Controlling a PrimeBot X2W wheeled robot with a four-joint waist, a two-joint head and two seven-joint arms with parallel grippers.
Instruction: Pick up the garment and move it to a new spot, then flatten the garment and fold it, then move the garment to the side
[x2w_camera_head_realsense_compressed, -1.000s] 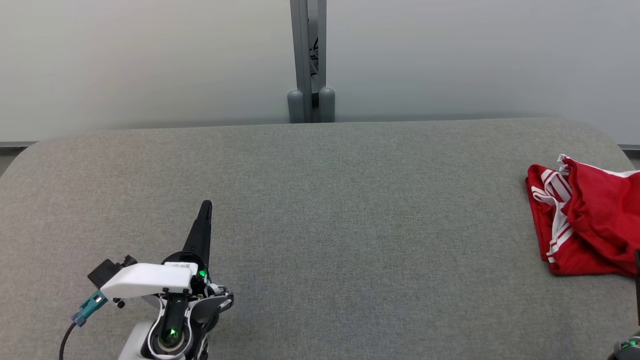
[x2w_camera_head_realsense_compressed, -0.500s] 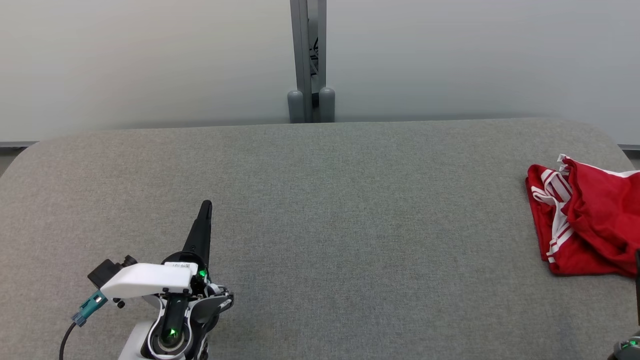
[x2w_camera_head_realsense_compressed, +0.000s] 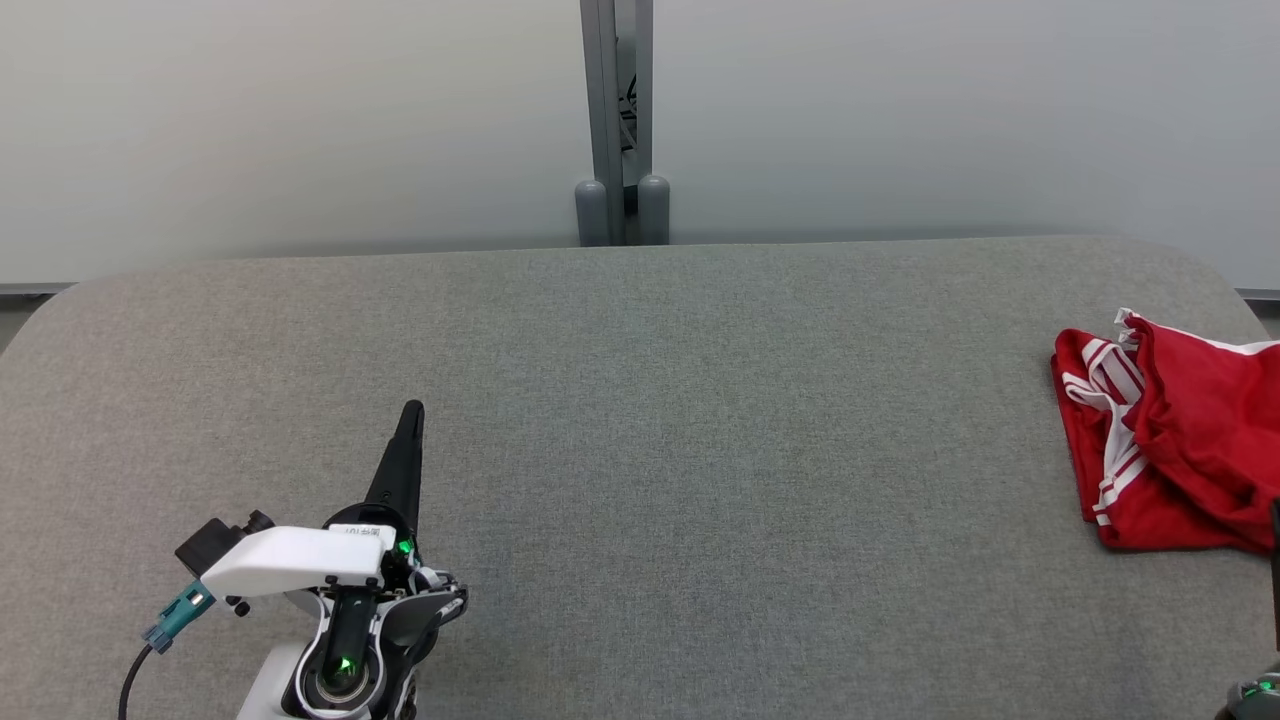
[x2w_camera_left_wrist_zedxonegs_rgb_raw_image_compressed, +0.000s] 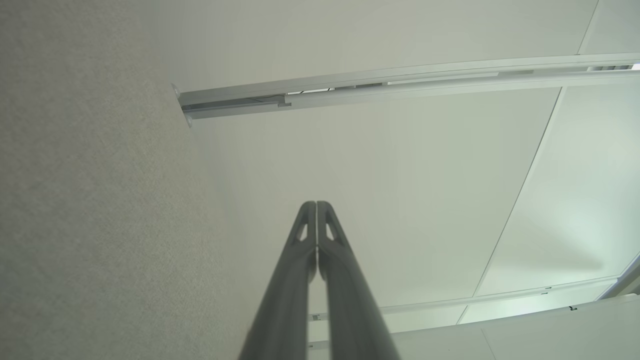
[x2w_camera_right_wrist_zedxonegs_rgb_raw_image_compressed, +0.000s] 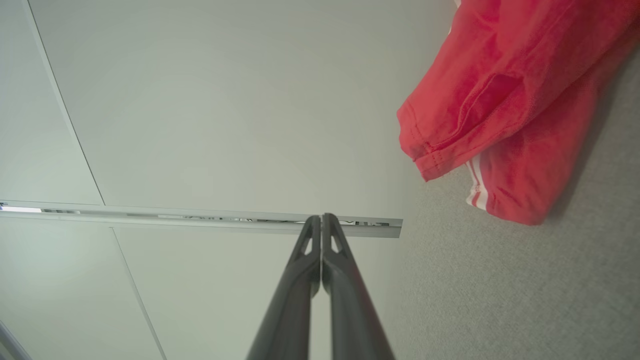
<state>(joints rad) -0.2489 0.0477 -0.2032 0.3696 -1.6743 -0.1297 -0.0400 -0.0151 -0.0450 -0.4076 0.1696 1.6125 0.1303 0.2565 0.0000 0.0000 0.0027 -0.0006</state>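
Garment (x2w_camera_head_realsense_compressed: 1170, 440) lay bunched far right on the worktop (x2w_camera_head_realsense_compressed: 700, 450), awaiting pickup or set aside; left hand (x2w_camera_head_realsense_compressed: 411, 412) and right hand (x2w_camera_right_wrist_zedxonegs_rgb_raw_image_compressed: 321, 218) were closed, empty

Soft, even light falls over the bench (x2w_camera_head_realsense_compressed: 640, 400) in the head view, with no hard shadows or glare, and its grey weave stays sharp out to the rounded far corners. At the bench's right edge the garment (x2w_camera_head_realsense_compressed: 1180, 440) casts only a faint, diffuse shadow. Small green lamps glow on the left end effector (x2w_camera_head_realsense_compressed: 412, 410). In the left wrist view the wall rail (x2w_camera_left_wrist_zedxonegs_rgb_raw_image_compressed: 400, 80) bows with wide-angle distortion, a brighter patch lies on a wall panel (x2w_camera_left_wrist_zedxonegs_rgb_raw_image_compressed: 575, 220), and the dark fingers (x2w_camera_left_wrist_zedxonegs_rgb_raw_image_compressed: 290, 300) soften toward the bottom edge.
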